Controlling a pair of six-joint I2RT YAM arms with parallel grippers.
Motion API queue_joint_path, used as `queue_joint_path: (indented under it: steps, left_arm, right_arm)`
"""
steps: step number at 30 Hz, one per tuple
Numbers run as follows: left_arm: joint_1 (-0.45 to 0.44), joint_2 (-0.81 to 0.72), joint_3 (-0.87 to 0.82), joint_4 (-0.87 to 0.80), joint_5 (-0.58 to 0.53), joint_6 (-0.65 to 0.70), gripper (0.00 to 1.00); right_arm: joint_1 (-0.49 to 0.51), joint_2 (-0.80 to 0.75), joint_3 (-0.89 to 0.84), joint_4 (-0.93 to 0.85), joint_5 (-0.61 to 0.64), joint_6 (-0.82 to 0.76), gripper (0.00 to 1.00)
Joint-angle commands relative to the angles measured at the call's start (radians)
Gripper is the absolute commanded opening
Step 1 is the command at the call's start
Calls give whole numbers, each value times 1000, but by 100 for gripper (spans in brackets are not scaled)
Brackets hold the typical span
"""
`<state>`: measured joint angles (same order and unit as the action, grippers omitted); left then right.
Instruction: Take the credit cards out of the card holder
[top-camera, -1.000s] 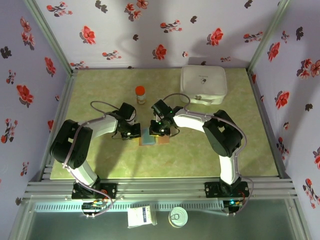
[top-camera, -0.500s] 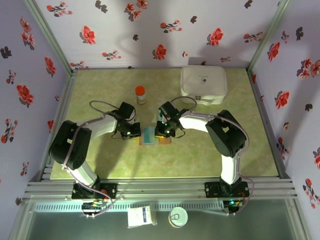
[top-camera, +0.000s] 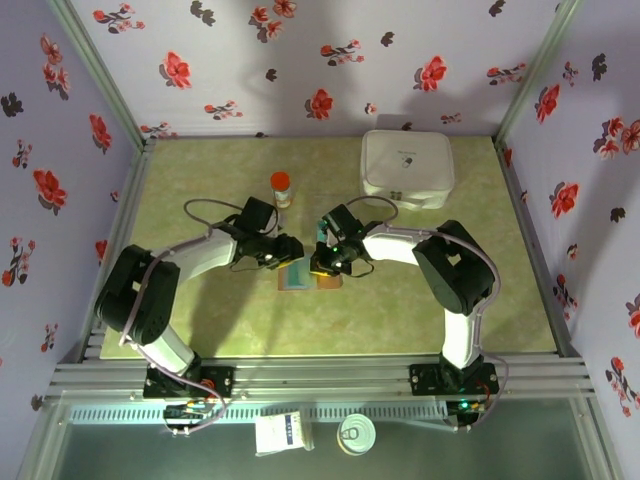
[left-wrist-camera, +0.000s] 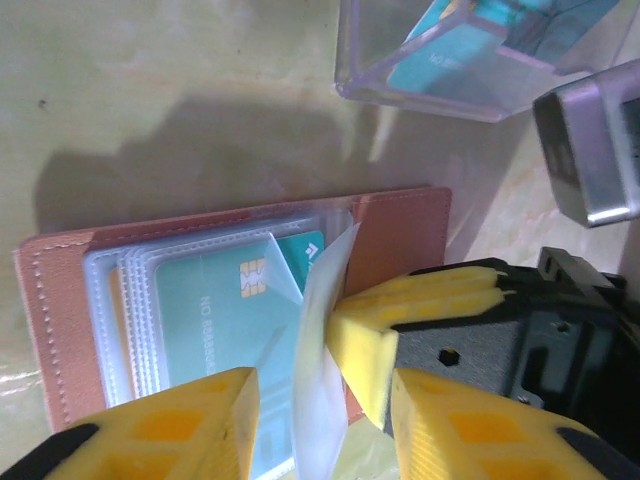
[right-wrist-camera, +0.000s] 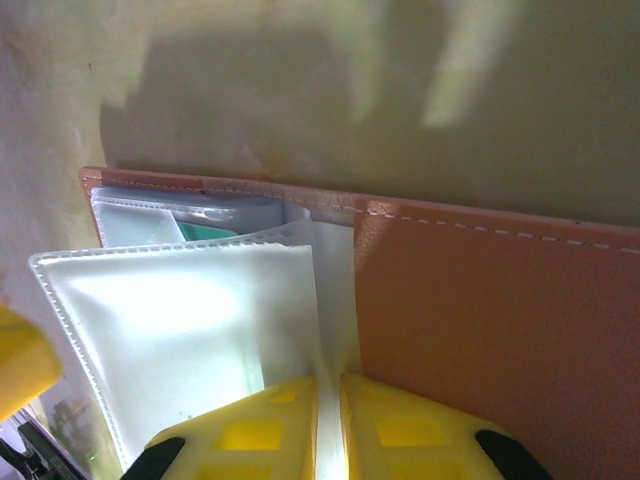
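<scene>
The small flat brown leather-like card holder (left-wrist-camera: 400, 228) lies open on the pale green mottled counter (top-camera: 200, 320), directly under both hands, which meet over it from either side. The left hand (left-wrist-camera: 318, 388) hangs just above the holder's near edge with its yellow fingers (left-wrist-camera: 170, 425) apart. A thin clear plastic sleeve (left-wrist-camera: 322, 300) of the holder stands up in the gap between them, and I cannot tell whether it touches either pad. The right hand (right-wrist-camera: 328, 420) has its two yellow fingers slightly apart beside that sleeve, along the fold where the sleeves join the brown cover. Ahead of the left hand's fingers the rest of the clear sleeves lie flat in a stack, and a thin teal-blue credit card (left-wrist-camera: 210, 330) with a gold chip sits inside the top one, within the holder. Beyond the holder from the left hand stands a clear plastic box (left-wrist-camera: 440, 75) with teal shapes showing through its wall. A white rounded-square case (top-camera: 407, 170) sits well beyond the right hand, and a small orange-capped jar (top-camera: 281, 188) stands beyond the left hand.
</scene>
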<state>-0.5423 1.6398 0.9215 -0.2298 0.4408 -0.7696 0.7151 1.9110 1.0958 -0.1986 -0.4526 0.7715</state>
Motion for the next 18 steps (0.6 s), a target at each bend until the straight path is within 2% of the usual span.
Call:
queue_joint_path:
  steps: [1,8,12,18]
  left_arm:
    - [-10,48,14,36,43,-28,41]
    - [-29,68,14,66,59,-55,39]
    - [-36,39,29,60,61,-64,38]
    - [-68,39,87,31,59,-71,42]
  right_arm:
    - [1,-7,-25,10,-4,18,16]
    - [1,-37,-36,30,-8,31,18]
    - [-8,-111,-45,-19,41,15,25]
    - [-73,-270,-100,-92,105,-10,27]
